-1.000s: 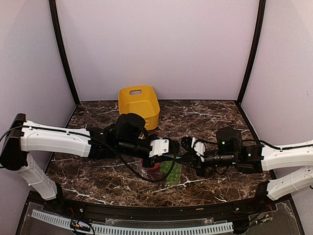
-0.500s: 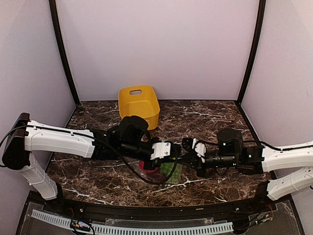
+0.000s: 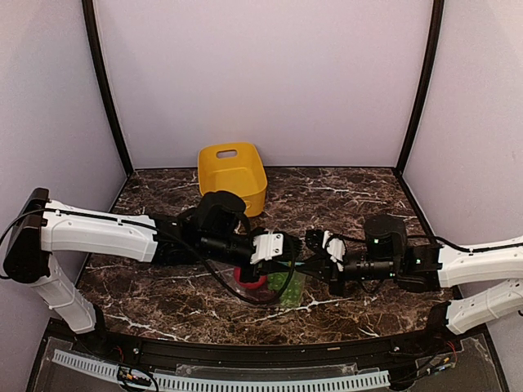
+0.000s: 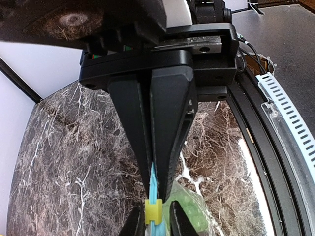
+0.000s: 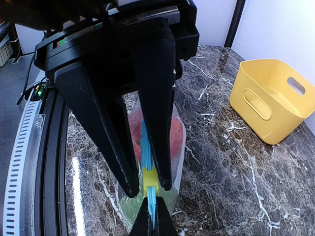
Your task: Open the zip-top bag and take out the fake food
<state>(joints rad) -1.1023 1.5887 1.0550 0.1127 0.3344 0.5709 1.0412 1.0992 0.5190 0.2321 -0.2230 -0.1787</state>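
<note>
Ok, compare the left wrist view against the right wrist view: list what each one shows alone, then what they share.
Left wrist only: nothing of note that the other lacks. Right wrist only: the yellow bin and the red fruit inside the zip-top bag. Both: the teal zip strip with its yellow slider, the right gripper pinching the strip, the left gripper astride the slider, green grapes through the plastic, the marble table and the white slotted rail.

Dark marble table [image 3: 351, 192], yellow bin [image 3: 233, 175] at back
</note>
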